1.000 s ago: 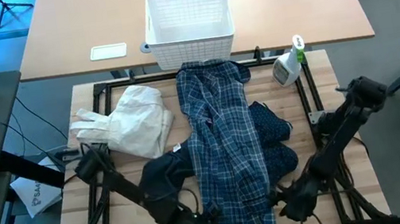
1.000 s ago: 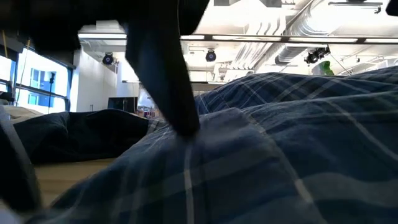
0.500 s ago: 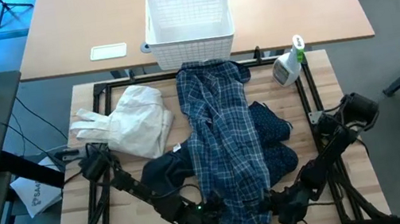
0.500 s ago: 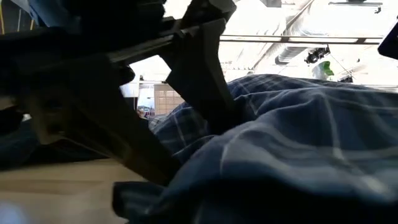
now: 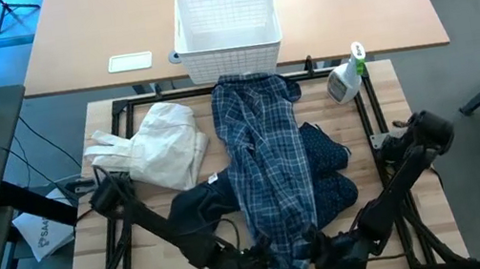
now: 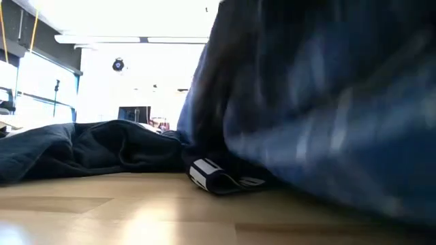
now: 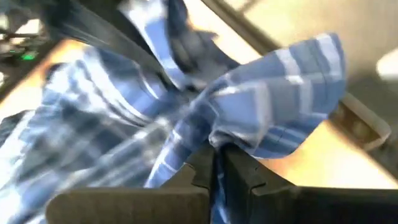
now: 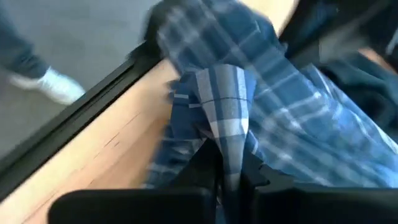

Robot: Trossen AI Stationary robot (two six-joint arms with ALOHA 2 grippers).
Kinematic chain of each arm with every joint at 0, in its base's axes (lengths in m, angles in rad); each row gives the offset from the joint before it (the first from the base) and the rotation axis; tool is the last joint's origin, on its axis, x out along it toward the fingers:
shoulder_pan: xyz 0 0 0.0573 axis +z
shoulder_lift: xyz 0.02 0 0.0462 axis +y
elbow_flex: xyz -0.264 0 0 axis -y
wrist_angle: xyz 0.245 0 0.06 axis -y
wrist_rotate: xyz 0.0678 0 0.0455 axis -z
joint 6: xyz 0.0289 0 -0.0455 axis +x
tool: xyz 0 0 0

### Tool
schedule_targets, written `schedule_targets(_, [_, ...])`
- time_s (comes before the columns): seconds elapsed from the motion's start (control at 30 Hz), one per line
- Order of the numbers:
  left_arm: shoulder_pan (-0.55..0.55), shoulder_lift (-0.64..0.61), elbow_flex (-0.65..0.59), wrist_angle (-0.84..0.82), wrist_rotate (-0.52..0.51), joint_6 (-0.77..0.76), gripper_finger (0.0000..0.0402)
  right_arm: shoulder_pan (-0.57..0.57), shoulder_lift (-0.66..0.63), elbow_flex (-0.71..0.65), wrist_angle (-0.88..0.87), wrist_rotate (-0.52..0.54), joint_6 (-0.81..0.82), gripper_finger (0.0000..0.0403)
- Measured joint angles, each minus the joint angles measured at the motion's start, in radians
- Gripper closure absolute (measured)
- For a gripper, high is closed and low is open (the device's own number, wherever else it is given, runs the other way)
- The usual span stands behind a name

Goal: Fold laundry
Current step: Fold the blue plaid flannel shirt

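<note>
Both tools had clamped the near hem of the plaid shirt (image 5: pixel 270 173), which lay lengthwise down the bench (image 5: pixel 374 94): left tool (image 5: pixel 259 265) on one corner, right tool (image 5: pixel 321 252) on the other. Judged step: grasp made. Next, stretch the hem and draw it toward the near edge of the bench. Only the wrist views showed cloth pinched between fingers (image 7: pixel 202 168).
</note>
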Motion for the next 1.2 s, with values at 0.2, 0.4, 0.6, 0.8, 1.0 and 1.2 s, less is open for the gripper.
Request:
schedule_targets(0.2, [0.010,-0.121,0.065,-0.080,-0.035,-0.215,0.0399,-0.015,-0.057,0.145,-0.181,0.082,0.046,0.0398])
schedule_targets(0.4, [0.002,-0.228,0.070,-0.072,-0.111,-0.374,0.0401,-0.032,-0.090,0.184,-0.254,0.079,0.086,0.0400])
schedule_targets(0.6, [-0.018,-0.239,0.070,-0.087,-0.153,-0.478,0.0401,-0.027,-0.092,0.170,-0.237,0.044,0.211,0.0402])
schedule_targets(0.8, [-0.061,-0.183,0.004,-0.094,-0.127,-0.665,0.0401,0.017,-0.092,-0.008,-0.011,0.000,0.369,0.0402])
schedule_targets(1.0, [-0.091,-0.136,-0.010,-0.019,-0.114,-0.840,0.0401,0.044,-0.097,-0.174,0.284,0.030,0.546,0.0402])
schedule_targets(1.2, [-0.084,-0.175,0.033,0.079,-0.252,-0.875,0.0401,0.041,-0.178,-0.081,0.166,0.097,0.526,0.0403])
